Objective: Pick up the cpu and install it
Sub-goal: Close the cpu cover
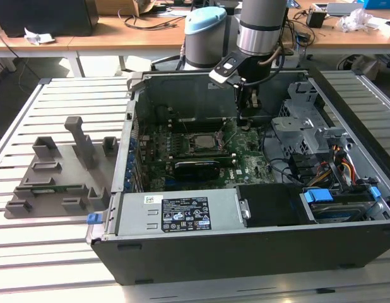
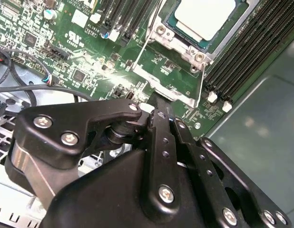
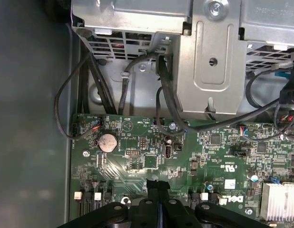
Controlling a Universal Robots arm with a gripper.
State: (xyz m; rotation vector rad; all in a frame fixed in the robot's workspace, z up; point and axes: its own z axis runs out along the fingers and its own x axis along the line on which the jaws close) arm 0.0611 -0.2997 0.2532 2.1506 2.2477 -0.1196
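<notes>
The cpu (image 2: 204, 16), a flat square chip with a pale silver top, lies inside the metal socket frame (image 2: 178, 45) on the green motherboard (image 2: 90, 57). The exterior view shows the cpu (image 1: 198, 142) mid-board inside the open computer case (image 1: 245, 252). My gripper (image 1: 244, 122) hangs just above the board, toward the exterior view's right of the socket and apart from it. In both wrist views its black fingers (image 2: 159, 118) are pressed together with nothing between them, so my gripper (image 3: 158, 184) is shut.
A grey plastic tray (image 1: 56, 177) sits outside the case on the exterior view's left. A metal drive cage (image 3: 209, 57) with black cables (image 3: 166, 90) stands beside the gripper. Memory slots (image 2: 247, 52) flank the socket. The power supply (image 1: 176, 214) lies along the near case wall.
</notes>
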